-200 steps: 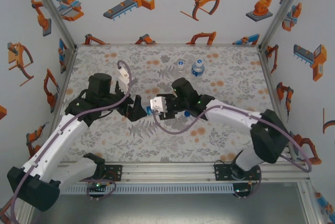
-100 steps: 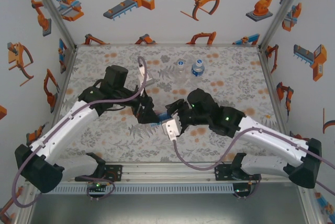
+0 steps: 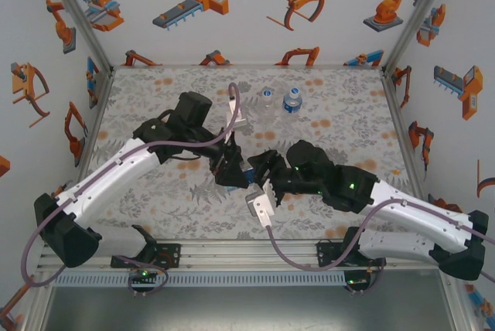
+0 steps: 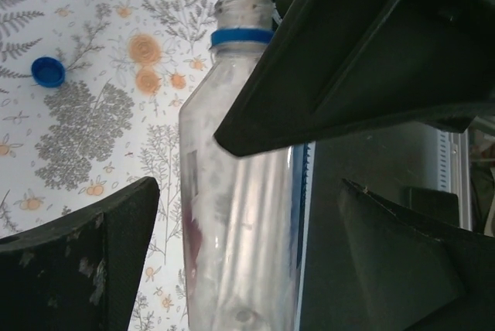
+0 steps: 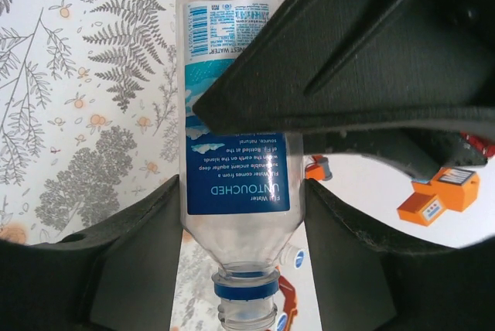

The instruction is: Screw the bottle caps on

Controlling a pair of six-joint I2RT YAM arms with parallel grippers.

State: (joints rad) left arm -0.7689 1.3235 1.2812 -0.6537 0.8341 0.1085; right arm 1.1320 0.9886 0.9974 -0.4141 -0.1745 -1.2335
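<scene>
Bottle caps (image 4: 48, 72) are looking only partly dealt with, judging by how things are lying. One of them, blue, is lying loose on the floral mat (image 4: 77, 145), well to the left of the held bottle (image 5: 224, 45) in the left wrist view and touching nothing. Moving right, the left gripper (image 4: 247, 192) is standing spread around that bottle's body. Its outer finger (image 4: 85, 261) is sitting apart from the plastic, with mat showing in the gap, so it is gripping nothing. The held bottle is being carried between the two arms, apparently off the mat. Its threaded neck (image 4: 241, 10) is showing open above the blue ring, so this bottle is not yet capped. On the right of it, the right gripper (image 5: 241, 188) is pinching the bottle across the lower end of its blue-and-white label, with both pads (image 5: 147, 261) pressing the clear wall just above the shoulder. Beyond the held bottle and a little to its right, two more bottles are standing upright side by side near the far edge of the mat. The left standing bottle (image 3: 266, 97) is appearing too small to say whether it is wearing a cap. The right standing bottle (image 3: 291, 101) is showing a blue top and is probably capped already. By my judgement, at least one capping is remaining: picking up the loose blue cap, seating it on the open neck, and twisting it down while the right gripper is steadying the bottle.
</scene>
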